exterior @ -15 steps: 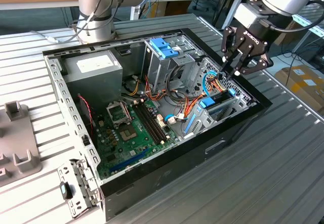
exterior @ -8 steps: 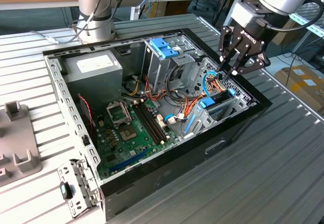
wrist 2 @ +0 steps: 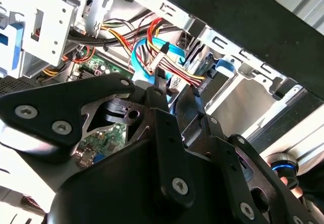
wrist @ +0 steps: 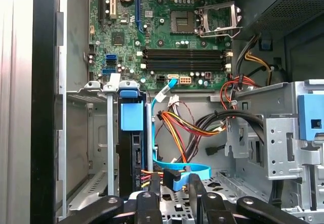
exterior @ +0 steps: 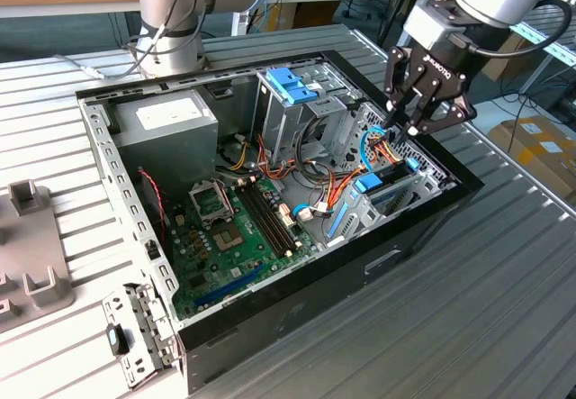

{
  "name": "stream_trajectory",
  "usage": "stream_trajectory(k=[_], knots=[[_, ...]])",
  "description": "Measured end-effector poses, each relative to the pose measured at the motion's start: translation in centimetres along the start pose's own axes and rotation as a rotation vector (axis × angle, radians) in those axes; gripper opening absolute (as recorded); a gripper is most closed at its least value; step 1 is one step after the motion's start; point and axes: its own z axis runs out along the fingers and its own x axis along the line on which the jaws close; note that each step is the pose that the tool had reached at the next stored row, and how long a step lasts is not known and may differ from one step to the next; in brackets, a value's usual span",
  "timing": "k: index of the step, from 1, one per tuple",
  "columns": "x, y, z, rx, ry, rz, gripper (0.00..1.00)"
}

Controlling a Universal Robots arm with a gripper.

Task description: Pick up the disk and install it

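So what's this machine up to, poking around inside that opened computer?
A robot arm is working inside an open computer case lying on a metal table. Its hand hovers above the case's corner on the exterior view's right, just over a bundle of coloured cables. The disk, dark with a blue carrier, already sits upright in the metal bay there; the first wrist view shows it slotted in beside a blue cable. The hand holds nothing.

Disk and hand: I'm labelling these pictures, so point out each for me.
disk (wrist: 130,148): first wrist view, dark edge below its blue tab.
hand (exterior: 416,122): exterior view, between the fingertips above the case's corner.
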Motion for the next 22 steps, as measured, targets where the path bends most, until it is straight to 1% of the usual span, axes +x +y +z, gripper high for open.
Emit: stream_trajectory(k=[11, 19, 20, 21, 22], knots=[[0.01, 0.55, 0.05, 0.0, 0.0001, 0.0, 0.36], [0.01, 0.58, 0.05, 0.0, 0.0001, 0.0, 0.36], [0.01, 0.58, 0.05, 0.0, 0.0001, 0.0, 0.35], [0.01, 0.58, 0.06, 0.0, 0.0001, 0.0, 0.22], [0.01, 0.58, 0.06, 0.0, 0.0001, 0.0, 0.22]])
